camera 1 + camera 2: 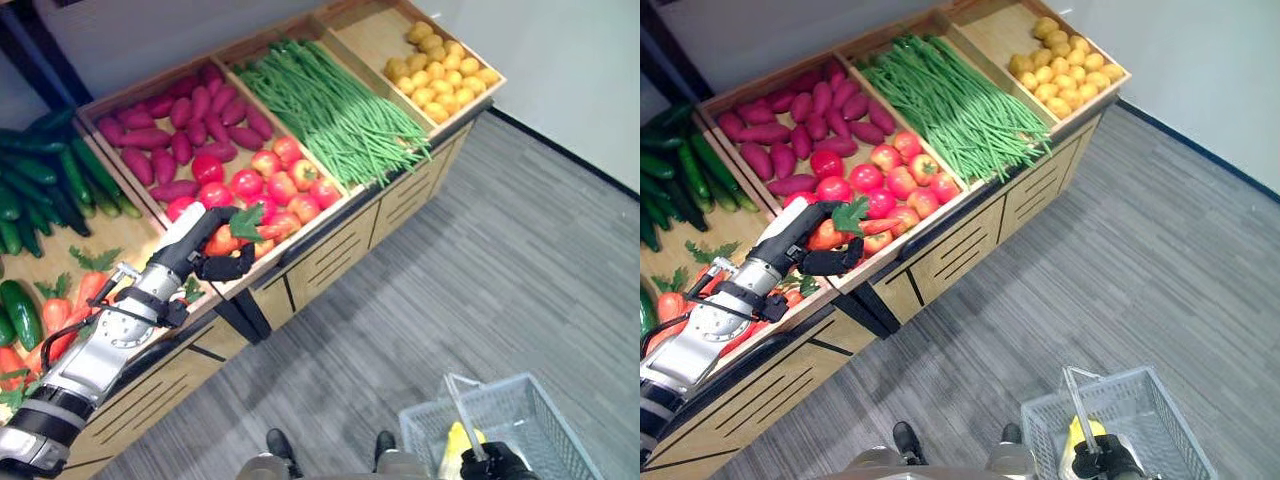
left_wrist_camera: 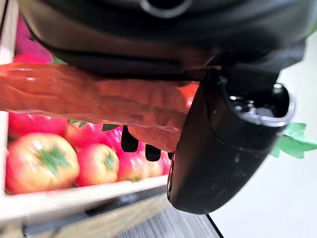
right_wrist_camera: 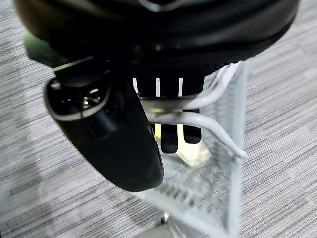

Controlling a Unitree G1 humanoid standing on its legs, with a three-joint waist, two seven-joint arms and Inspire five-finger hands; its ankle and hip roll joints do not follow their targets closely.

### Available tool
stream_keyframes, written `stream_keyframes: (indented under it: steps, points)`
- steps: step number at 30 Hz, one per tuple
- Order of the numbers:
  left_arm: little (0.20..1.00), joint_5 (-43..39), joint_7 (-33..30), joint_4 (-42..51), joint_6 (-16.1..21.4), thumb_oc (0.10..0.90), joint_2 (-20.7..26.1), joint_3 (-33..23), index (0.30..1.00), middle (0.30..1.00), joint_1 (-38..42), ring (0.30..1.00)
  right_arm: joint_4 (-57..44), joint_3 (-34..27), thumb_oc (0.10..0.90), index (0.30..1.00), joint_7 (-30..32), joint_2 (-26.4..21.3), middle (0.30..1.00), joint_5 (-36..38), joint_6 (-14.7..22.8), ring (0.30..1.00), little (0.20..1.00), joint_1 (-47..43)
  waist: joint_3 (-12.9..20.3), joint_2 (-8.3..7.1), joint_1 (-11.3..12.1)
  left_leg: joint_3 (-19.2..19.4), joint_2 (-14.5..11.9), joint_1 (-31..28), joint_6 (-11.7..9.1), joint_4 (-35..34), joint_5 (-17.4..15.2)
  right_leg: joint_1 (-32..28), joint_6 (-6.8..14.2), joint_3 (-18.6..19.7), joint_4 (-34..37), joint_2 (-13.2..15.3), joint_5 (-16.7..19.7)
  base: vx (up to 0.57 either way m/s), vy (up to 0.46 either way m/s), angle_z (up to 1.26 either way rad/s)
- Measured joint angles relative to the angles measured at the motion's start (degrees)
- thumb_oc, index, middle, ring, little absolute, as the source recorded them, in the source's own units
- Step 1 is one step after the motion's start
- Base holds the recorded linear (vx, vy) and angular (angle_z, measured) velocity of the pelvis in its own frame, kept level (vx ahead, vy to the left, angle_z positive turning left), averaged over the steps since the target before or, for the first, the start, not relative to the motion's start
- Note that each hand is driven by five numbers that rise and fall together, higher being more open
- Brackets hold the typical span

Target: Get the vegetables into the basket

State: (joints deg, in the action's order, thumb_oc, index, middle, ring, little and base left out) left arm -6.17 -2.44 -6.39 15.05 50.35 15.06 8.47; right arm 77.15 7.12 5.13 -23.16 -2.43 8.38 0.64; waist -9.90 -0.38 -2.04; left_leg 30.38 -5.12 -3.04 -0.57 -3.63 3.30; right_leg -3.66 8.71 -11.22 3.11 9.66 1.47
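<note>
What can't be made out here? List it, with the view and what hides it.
- Carrot in the left hand: its tip is cut off by the left edge in the left wrist view.
- Yellow item in the basket: cut off by the bottom edge and the right hand in the eye views; kind unclear.
- Basket floor: hidden by the hand's bulk in the right wrist view.

Bright, even indoor light with soft shadows; both wrist views blur close up, backgrounds soft.

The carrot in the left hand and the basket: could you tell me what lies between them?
In the left eye view, bare grey floor separates the carrot, held in the left hand over the stand's front edge, from the basket.
</note>
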Motion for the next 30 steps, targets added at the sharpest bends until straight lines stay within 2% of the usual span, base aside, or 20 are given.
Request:
stream_keyframes:
  steps: [2,6,10,12,13,14,15,16,17,18,19,20,21,22,23,24,26,28,29,30]
  points:
    - [0.3,-0.1,0.3,0.8,0.0,0.4,-1.4,0.1,0.3,0.3,0.2,0.3,0.0,0.0,0.4,0.3,0.0,-1.0,0.3,0.0,-0.3,0.3,0.3,0.2,0.3,0.22,-1.4,-0.5,-2.3,0.5,-1.4,0.0,0.9,0.2,-1.3,0.3,1.1,-2.2,0.8,-0.04,-0.283,-0.19]
    - [0.3,-0.7,0.3,1.6,0.0,0.4,-1.6,0.6,0.3,0.3,0.2,0.3,-1.9,-0.4,0.4,0.3,0.0,-1.7,0.3,0.1,0.2,0.3,0.3,2.8,0.7,0.27,-3.7,-1.0,-3.7,0.5,-2.6,0.1,1.9,0.2,-2.4,0.9,1.8,-3.8,1.3,-0.05,-0.211,-0.1]
    - [0.3,-1.3,0.3,1.4,-0.2,0.4,-3.7,4.2,0.3,0.3,2.2,0.3,-1.8,-0.4,0.4,0.3,-0.3,-1.5,0.3,0.4,0.7,0.3,0.3,4.7,1.3,1.32,-4.1,-1.9,-5.0,0.7,-2.8,2.4,2.1,-0.3,-3.3,1.1,1.8,-4.5,1.3,-0.07,-0.282,0.0]
    - [0.3,-1.7,0.3,1.0,-0.2,0.4,-4.9,6.0,0.3,0.3,3.0,0.3,-1.7,-0.5,0.4,0.3,-0.3,-1.5,0.3,0.7,0.8,0.3,0.3,4.7,1.3,1.55,-4.1,-4.6,-6.2,1.9,-3.6,5.8,2.7,-0.7,-4.1,1.0,1.4,-4.9,0.5,-0.03,-0.14,-0.08]
    - [0.3,-1.7,0.3,0.7,-0.5,0.4,-5.1,6.7,0.3,0.3,2.8,0.3,-1.9,-0.5,0.4,0.3,-0.2,-1.5,0.3,1.1,0.9,0.3,0.3,4.4,1.1,1.4,-3.3,-9.7,-6.9,2.2,-5.4,9.1,3.9,-0.3,-5.6,2.3,0.2,-4.8,-0.3,-0.01,-0.049,-0.61]
    - [0.3,-1.8,0.3,0.4,-0.6,0.4,-5.6,6.7,0.3,0.3,2.6,0.3,-1.6,-0.4,0.4,0.3,-0.2,-2.0,0.3,1.2,1.4,0.3,0.3,3.7,0.9,0.95,-2.8,-19.4,-6.6,4.9,-6.4,15.7,4.6,0.3,-6.7,5.6,-1.1,-4.7,0.2,0.04,0.006,-1.29]
    - [0.3,-1.8,0.4,0.8,-0.4,0.4,-6.0,6.7,0.3,0.3,2.6,0.3,0.0,-0.2,0.4,0.3,-0.2,-3.8,0.3,1.2,1.4,0.3,0.3,1.9,1.1,1.75,-1.3,-32.9,-2.9,6.0,-9.4,12.1,0.9,1.7,-8.0,9.3,-0.9,-3.9,1.0,0.09,0.017,-1.49]
    - [0.3,-1.8,0.3,1.1,0.1,0.4,-6.1,5.6,0.3,0.3,1.9,0.3,2.5,0.0,0.4,0.3,-0.1,-4.6,0.3,1.2,0.7,0.3,0.3,-1.6,1.0,2.36,-2.4,-41.2,1.0,6.1,-8.5,4.4,-0.6,1.9,-6.5,12.4,1.2,-3.9,2.7,0.12,0.053,-1.5]
    - [0.3,-1.8,0.2,1.1,0.3,0.4,-6.2,5.1,0.3,0.3,1.5,0.3,3.2,0.4,0.4,0.3,-0.2,-4.6,0.3,1.1,0.4,0.3,0.3,-3.1,1.0,2.35,-2.0,-46.6,3.6,6.4,-7.7,2.3,-0.9,2.3,-6.6,15.2,1.6,-4.4,2.6,0.08,0.072,-1.88]
    - [0.3,-1.8,-0.1,1.4,0.7,0.4,-6.2,3.7,0.3,0.3,-0.5,0.3,3.4,1.4,0.4,0.3,-0.2,-5.3,0.3,1.0,0.4,0.3,0.3,-4.3,0.9,2.22,0.3,-54.9,6.5,6.3,-6.4,1.5,-1.7,3.9,-6.4,20.7,1.8,-5.0,3.2,0.08,0.107,-2.08]
    - [0.3,-1.8,-0.1,1.4,0.6,0.4,-6.2,3.5,0.3,0.3,-1.7,0.3,3.3,2.4,0.4,0.3,-0.2,-6.1,0.3,1.0,0.6,0.3,0.3,-4.8,0.9,2.64,0.8,-56.3,7.9,7.2,-5.5,3.2,-1.4,4.4,-5.2,22.4,1.8,-5.6,4.2,0.13,0.216,-1.87]
    - [0.3,-1.8,0.0,1.9,0.6,0.4,-6.2,3.5,0.3,0.3,-2.3,0.3,3.0,2.4,0.4,0.3,-0.2,-6.8,0.3,1.0,1.1,0.3,0.3,-4.1,0.9,4.35,-0.5,-51.5,6.2,8.6,-3.6,4.6,0.5,3.8,-4.8,22.4,1.9,-7.2,3.8,0.15,0.278,-0.95]
    - [0.3,-2.1,0.0,1.8,0.6,0.4,-5.8,3.4,0.3,0.3,-2.2,0.3,2.7,2.3,0.4,0.3,0.2,-5.4,0.3,1.1,0.7,0.3,0.3,-3.3,0.2,2.67,-0.8,-47.4,6.5,7.6,-1.7,4.6,-0.8,2.7,-5.3,21.6,1.8,-5.6,3.3,0.14,0.341,-0.28]
    - [0.3,-2.2,0.2,2.1,0.6,0.4,-5.1,3.4,0.3,0.3,-2.1,0.3,2.2,2.3,0.4,0.3,-0.9,-4.8,0.3,1.0,1.0,0.3,0.3,-1.1,0.0,0.74,-1.5,-41.1,6.4,7.5,-1.0,3.5,-0.9,2.7,-4.3,20.1,1.8,-3.3,3.2,0.1,0.356,-0.18]
    - [0.3,-2.9,0.3,2.1,0.3,0.4,-3.9,3.4,0.3,0.3,-2.3,0.3,3.4,2.2,0.4,0.3,-0.2,-4.8,0.3,1.0,0.0,0.3,0.3,1.5,-0.1,0.25,-2.3,-37.6,8.5,5.9,1.9,1.5,1.0,3.0,-3.4,20.4,0.9,-0.8,2.9,0.08,0.515,-0.31]
    - [0.3,-3.2,0.2,2.0,0.3,0.4,-2.8,3.3,0.3,0.3,-2.5,0.3,3.4,2.2,0.4,0.3,-0.1,-4.7,0.3,1.0,-0.2,0.3,0.3,2.3,-0.2,-0.01,-2.3,-35.8,9.5,4.1,2.8,0.6,1.1,3.1,-2.4,21.0,-0.2,0.2,3.3,0.04,0.504,-0.89]
    - [0.3,-3.5,0.3,1.1,0.3,0.4,-2.0,1.6,0.3,0.3,-3.3,0.3,-0.6,0.9,0.4,0.3,-0.2,-4.5,0.3,0.9,-0.1,0.3,0.3,0.5,-0.1,0.01,-1.0,-28.4,9.8,2.1,4.8,-1.5,0.1,7.0,-0.2,25.1,-4.5,0.5,4.2,-0.03,0.382,-1.51]
    - [0.3,-3.5,0.6,1.4,0.3,0.4,-2.0,1.5,0.3,0.3,-3.2,0.3,-1.7,0.7,0.4,0.3,-0.2,-3.5,0.3,0.7,0.3,0.3,0.3,-0.6,-0.2,-0.46,-2.6,-26.6,11.8,2.1,6.1,-1.5,0.2,8.6,0.7,24.7,-5.0,1.8,4.8,-0.12,0.236,-0.9]
    - [0.3,-3.5,0.7,1.8,0.4,0.4,-1.7,1.3,0.3,0.3,-3.0,0.3,-1.9,0.8,0.4,0.3,-0.3,-3.2,0.3,0.6,0.3,0.3,0.3,-0.7,-0.4,-0.93,-2.5,-24.0,12.5,3.4,6.7,-1.0,0.6,11.3,2.7,24.8,-5.2,2.2,6.7,-0.25,0.146,-0.66]
    - [0.3,-3.6,0.7,1.7,0.4,0.4,-1.2,1.1,0.3,0.3,-2.4,0.3,-2.6,1.2,0.4,0.3,-0.3,-2.9,0.3,0.5,0.4,0.3,0.3,-1.6,-0.7,-1.04,-2.0,-23.1,12.5,5.2,7.0,-0.2,0.6,12.7,3.2,24.5,-5.1,2.5,7.4,-0.19,0.05,-0.59]
